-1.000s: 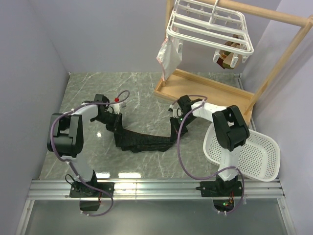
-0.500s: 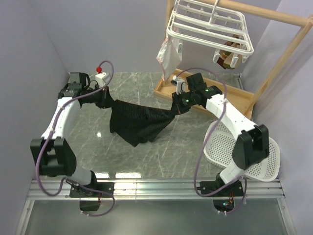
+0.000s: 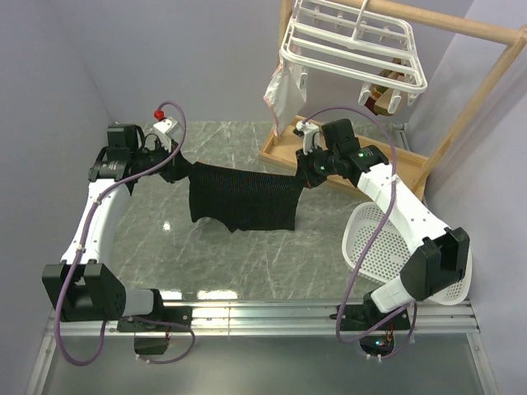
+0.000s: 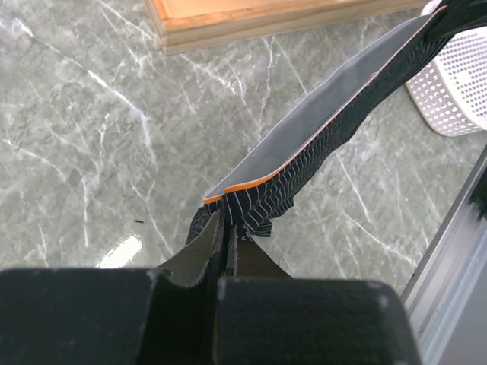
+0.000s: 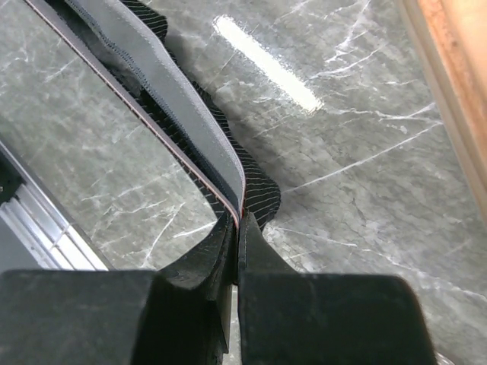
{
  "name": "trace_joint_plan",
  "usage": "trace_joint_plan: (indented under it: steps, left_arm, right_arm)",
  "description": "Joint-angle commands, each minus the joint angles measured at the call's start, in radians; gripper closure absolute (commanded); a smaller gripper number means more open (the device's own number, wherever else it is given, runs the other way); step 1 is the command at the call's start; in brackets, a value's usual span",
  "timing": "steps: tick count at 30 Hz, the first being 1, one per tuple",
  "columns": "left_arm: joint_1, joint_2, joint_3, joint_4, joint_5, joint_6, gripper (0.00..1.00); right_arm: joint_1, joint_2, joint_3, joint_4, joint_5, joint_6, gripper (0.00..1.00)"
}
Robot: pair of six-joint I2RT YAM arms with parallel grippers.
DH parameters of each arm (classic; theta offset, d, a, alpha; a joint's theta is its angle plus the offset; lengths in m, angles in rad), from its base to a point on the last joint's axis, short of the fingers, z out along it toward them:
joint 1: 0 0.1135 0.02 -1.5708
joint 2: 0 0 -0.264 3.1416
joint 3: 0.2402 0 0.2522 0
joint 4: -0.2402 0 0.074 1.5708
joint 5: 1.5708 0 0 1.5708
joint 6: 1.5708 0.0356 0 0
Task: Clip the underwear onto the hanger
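The black underwear (image 3: 244, 196) hangs stretched flat in the air between my two grippers, above the marble table. My left gripper (image 3: 183, 170) is shut on its left waistband corner; the left wrist view shows the orange-trimmed band (image 4: 304, 141) running away from the closed jaws. My right gripper (image 3: 303, 174) is shut on the right corner; the right wrist view shows the waistband (image 5: 171, 114) pinched in the jaws. The white hanger (image 3: 350, 45) hangs from the wooden rail, above and to the right of the underwear.
A whitish pouch with red edging (image 3: 282, 92) and a small brown item (image 3: 380, 97) hang from the hanger's clips. The wooden frame's tray base (image 3: 342, 152) lies just behind my right gripper. A white perforated basket (image 3: 412, 251) sits at the right.
Both grippers have lifted the underwear off the table and pulled it apart; it went from a slack heap to a taut, flat sheet hanging higher and nearer the hanger.
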Motion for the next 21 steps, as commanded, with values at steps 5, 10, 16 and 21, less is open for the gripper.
trace_joint_plan:
  steps: [5,10,16,21]
  left_arm:
    - [0.012,-0.145,0.029,0.005,-0.002,-0.019,1.0]
    - [0.058,-0.208,0.063,0.011,-0.12,-0.041,1.0]
    - [0.179,-0.155,0.19,-0.003,-0.188,-0.031,1.0]
    - [0.242,-0.165,0.192,-0.026,-0.089,0.11,1.0]
  right_arm:
    - [0.108,-0.013,0.078,0.015,0.148,-0.014,1.0]
    - [0.286,0.13,0.232,0.052,0.308,-0.049,1.0]
    - [0.307,0.359,0.641,0.049,0.415,-0.118,1.0]
    - [0.309,0.381,0.599,0.209,0.427,-0.184,1.0]
